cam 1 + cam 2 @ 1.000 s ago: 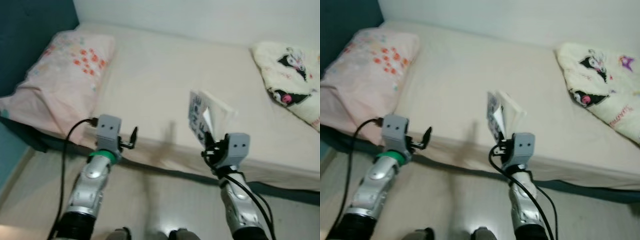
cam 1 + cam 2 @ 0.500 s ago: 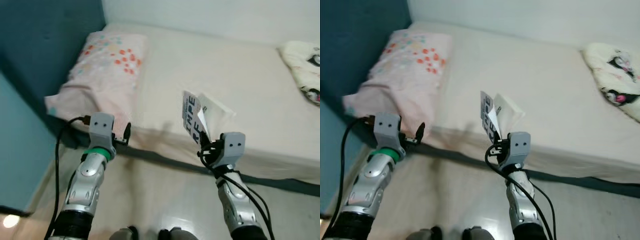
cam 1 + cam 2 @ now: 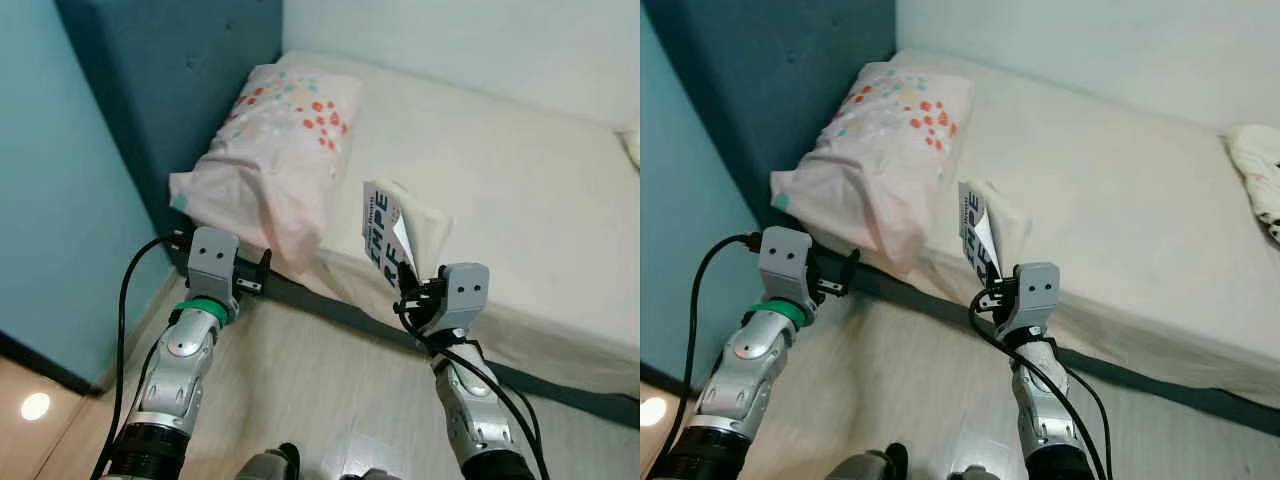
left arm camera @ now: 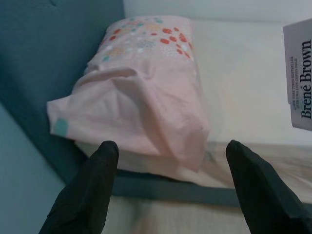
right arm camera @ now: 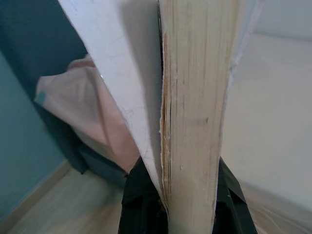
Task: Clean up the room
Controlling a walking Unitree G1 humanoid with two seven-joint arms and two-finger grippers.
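Your view has swung left since the earlier frame. The right gripper stays clamped on the book; the left gripper hangs wide open, empty, near the pillow.

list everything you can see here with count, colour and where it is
bed: 1, cream sheet, ahead of the robot
pillow: 1, pink with red and teal dots, at the head of the bed by the headboard
headboard: 1, dark teal, left of the bed
blanket: 1, cream, far right on the bed
floor: pale wood, beside the bed
book: 1, white cover, held upright over the bed edge
left gripper: 1, black jaws open, facing the pillow
right gripper: 1, black jaws shut on the book
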